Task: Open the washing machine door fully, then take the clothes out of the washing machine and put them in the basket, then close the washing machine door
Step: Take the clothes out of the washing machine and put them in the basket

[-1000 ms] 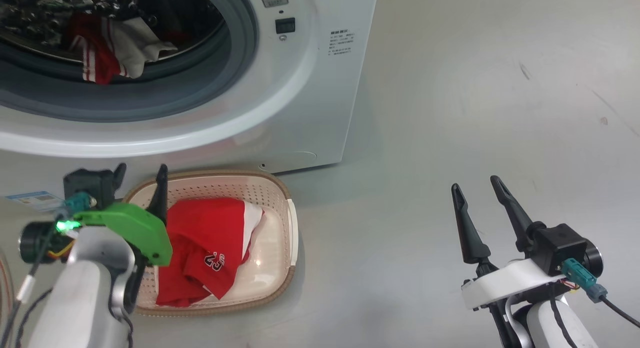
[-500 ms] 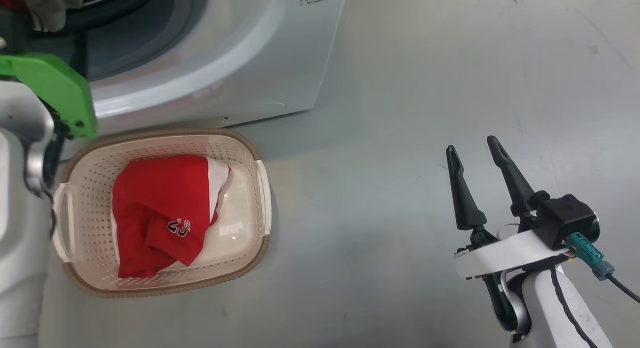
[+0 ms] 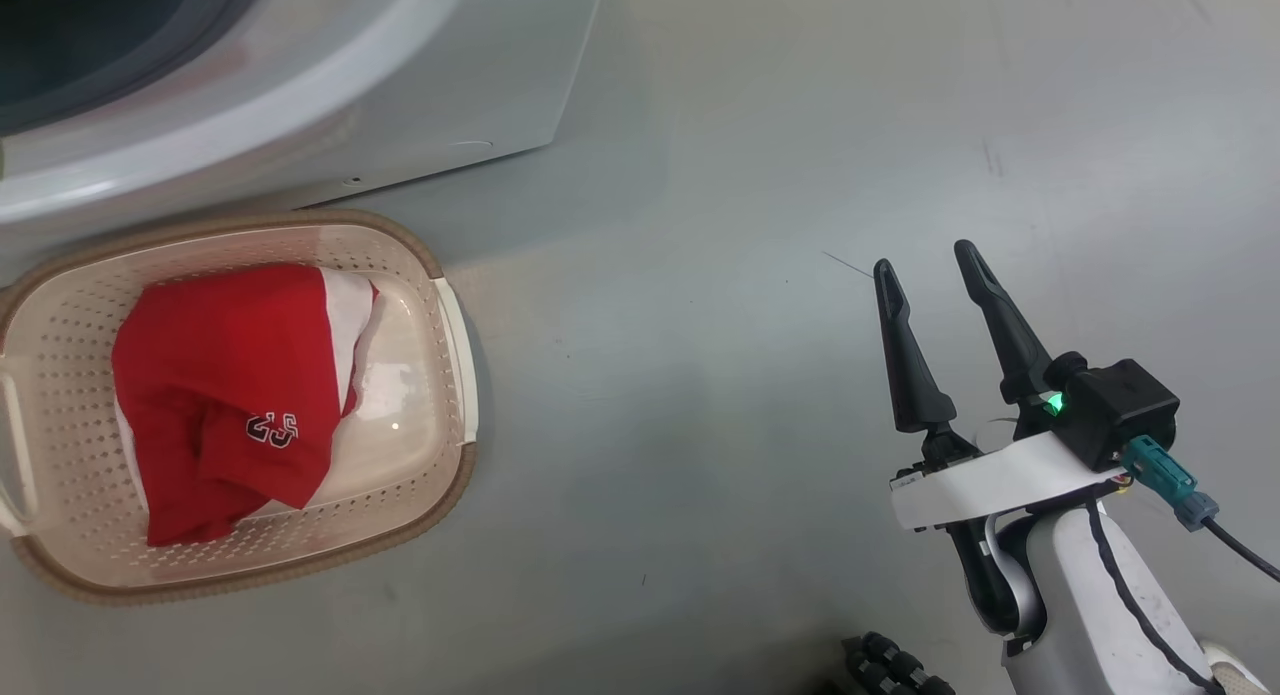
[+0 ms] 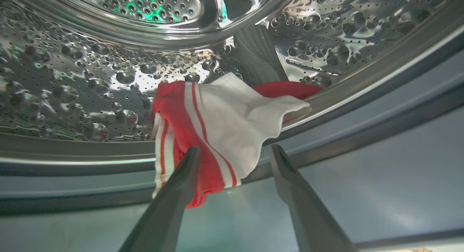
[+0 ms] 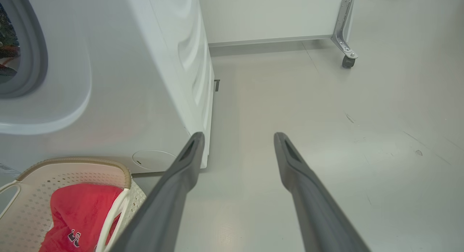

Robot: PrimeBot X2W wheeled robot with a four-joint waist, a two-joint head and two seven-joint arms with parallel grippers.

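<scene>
Draping drum lip (image 4: 362, 76) | clothes (image 4: 217, 114) at tips of left pincer (image 4: 235, 152); spread, empty | right pincer (image 3: 925, 257) spread, empty

A: Basket (image 3: 60, 315), 9 o'clock in the head view?
B: Cream, dotted with holes, brown woven-look rim. Garment (image 3: 220, 375) inside is red with a white panel and a dark number outlined white.
A: Drum (image 4: 72, 81)?
B: Shiny steel with a fine hole pattern, green glints at 11 o'clock. Cloth (image 4: 217, 128) there is red and white, with red-white stripes (trim only). Gasket (image 4: 362, 136) is grey.
A: Machine body (image 3: 400, 105)?
B: White. Floor (image 3: 700, 275) is pale grey. Right gripper (image 3: 923, 256) has black fingers, with a green light (image 3: 1052, 405) and teal plug (image 3: 1160, 470) at 4 o'clock.
</scene>
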